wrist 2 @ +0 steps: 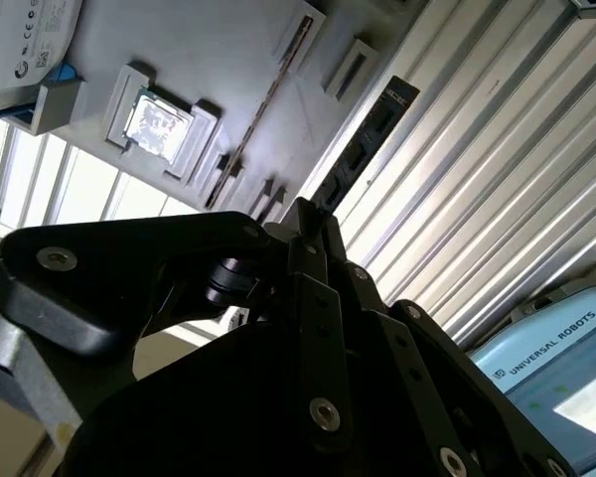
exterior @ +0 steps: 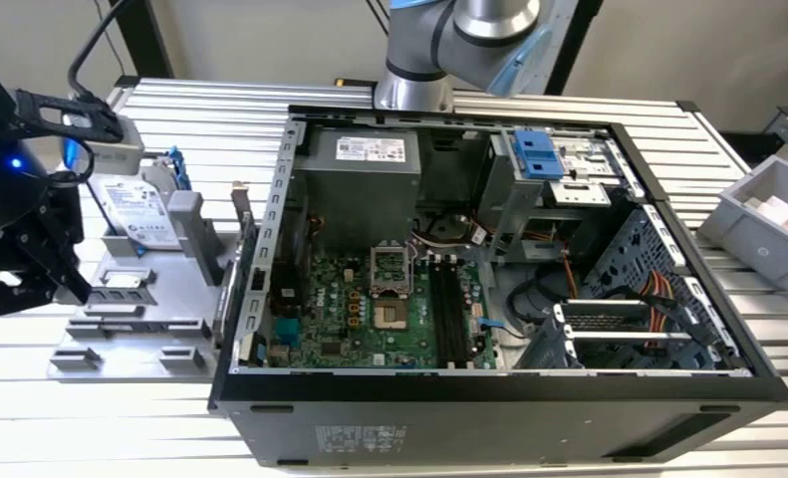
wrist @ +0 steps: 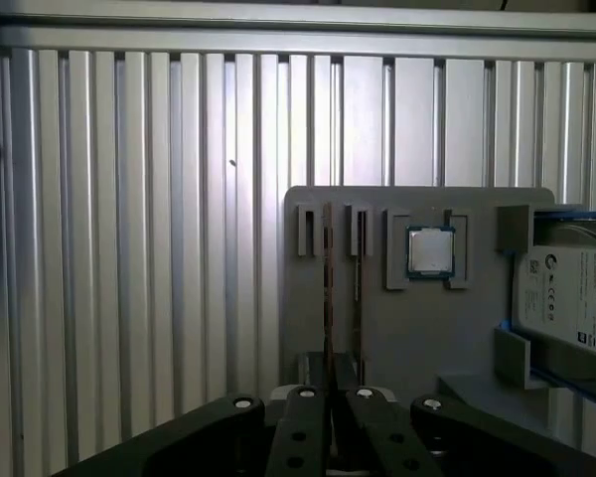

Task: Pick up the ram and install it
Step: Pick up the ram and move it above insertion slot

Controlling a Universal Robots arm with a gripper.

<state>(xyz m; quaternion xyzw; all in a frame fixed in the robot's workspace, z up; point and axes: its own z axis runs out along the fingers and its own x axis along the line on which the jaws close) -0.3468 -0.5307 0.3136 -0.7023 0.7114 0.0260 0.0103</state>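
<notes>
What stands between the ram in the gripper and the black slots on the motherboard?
The ram, clamped in the gripper, is outside the computer case; the case's side wall rises between it and the black slots. The case is open on top, and nothing visible covers the slots.

place: robotics lab bench
surface: ribbed aluminium table [exterior: 207, 110]
evidence: open computer case [exterior: 500, 398], grey parts fixture [exterior: 141, 329], storage bin [exterior: 766, 229]

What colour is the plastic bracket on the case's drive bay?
The bracket is blue, clearest in the exterior view.
</notes>
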